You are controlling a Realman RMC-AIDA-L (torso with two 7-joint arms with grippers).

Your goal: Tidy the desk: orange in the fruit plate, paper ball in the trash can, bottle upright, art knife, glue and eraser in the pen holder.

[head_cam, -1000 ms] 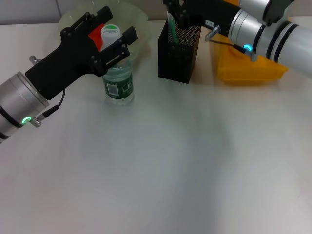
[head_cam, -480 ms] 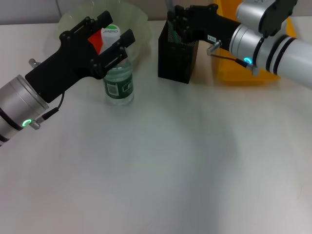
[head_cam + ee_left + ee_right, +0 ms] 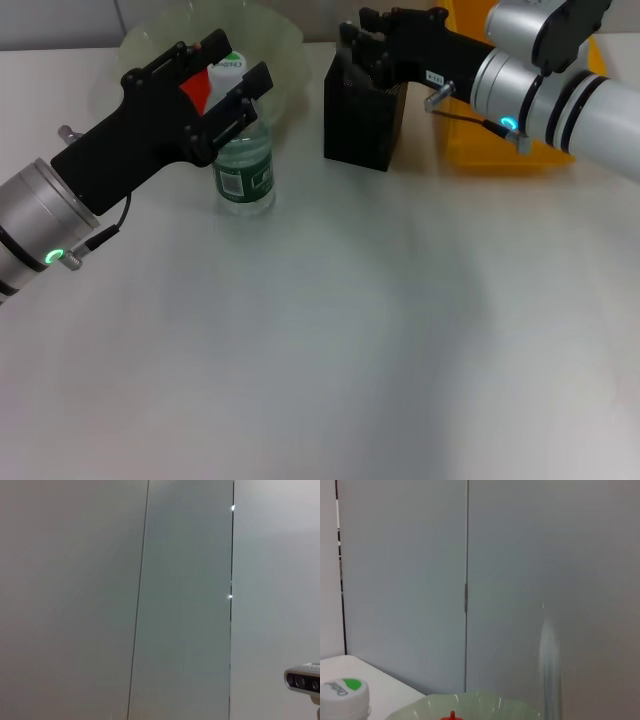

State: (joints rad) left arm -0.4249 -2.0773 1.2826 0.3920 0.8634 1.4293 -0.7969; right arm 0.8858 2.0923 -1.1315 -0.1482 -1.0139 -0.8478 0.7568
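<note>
Bottle [image 3: 243, 165] standing upright near the far left corner of the bench [image 3: 330, 330], white cap with the green top facing up, right against the near rim of the fruit plate [image 3: 285, 50]. Left gripper [image 3: 232, 75] hovering at cap height, jaws closed on either side of the cap, pinching it. A bit of orange [image 3: 195, 88] peeking through between the black fingers, looks like sitting in the plate, though mostly hidden. Pen holder [image 3: 362, 115] along the far edge, just beside the yellow trash can [image 3: 505, 145] at the far right. Right gripper [image 3: 368, 42] parked right over the holder's mouth, jaws hard to read from here, so can't tell if clenched or released.
</note>
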